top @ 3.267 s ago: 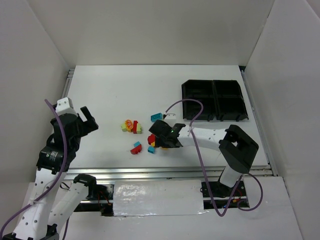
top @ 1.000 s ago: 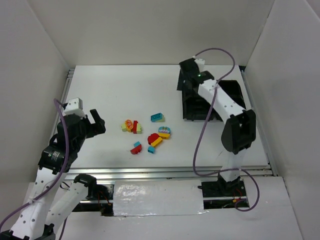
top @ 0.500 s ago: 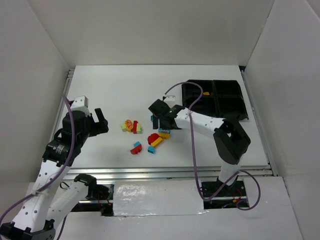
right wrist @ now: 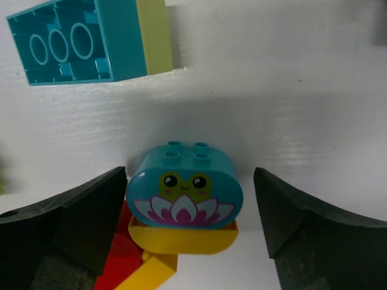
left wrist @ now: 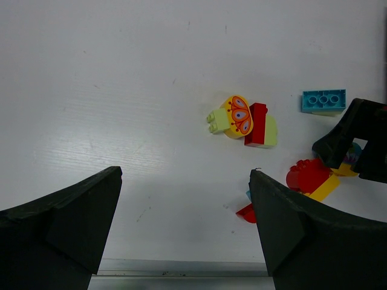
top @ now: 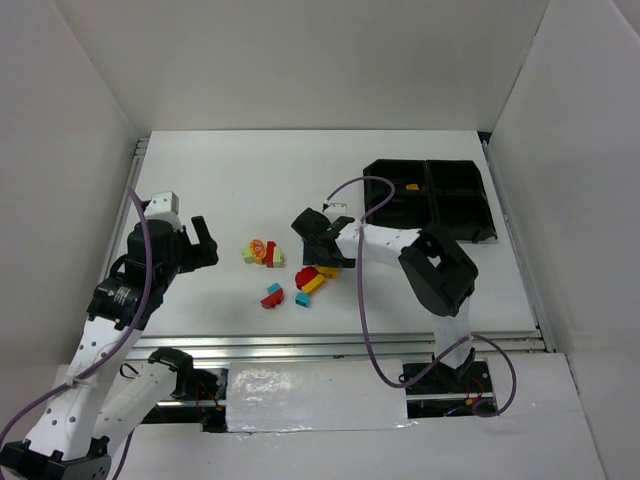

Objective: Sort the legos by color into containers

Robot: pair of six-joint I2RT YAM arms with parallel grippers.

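Observation:
In the right wrist view my right gripper point(right wrist: 190, 176) is open, with a finger on each side of a teal rounded lego point(right wrist: 184, 190) that has a lotus face. This lego sits on a yellow lego point(right wrist: 184, 237). A teal and yellow-green brick point(right wrist: 84, 42) lies beyond it, and a red lego point(right wrist: 118, 257) lies at the lower left. From above, the right gripper point(top: 322, 252) is over the pile. My left gripper point(top: 205, 248) is open and empty, left of a yellow-green, orange and red cluster point(top: 262, 252). The black tray point(top: 470, 228) holds one orange lego point(top: 412, 186) in its far left compartment.
More legos lie near the front: a red and teal pair point(top: 271, 294), a teal one point(top: 302, 299), and red point(top: 305, 277) and yellow point(top: 315, 285) pieces. The left wrist view shows the cluster point(left wrist: 242, 121) and the teal brick point(left wrist: 323, 101). White walls enclose the table.
My right gripper went from the pile to the tray and came back to the pile. An orange lego now lies in the tray. My left gripper moved a little toward the pile.

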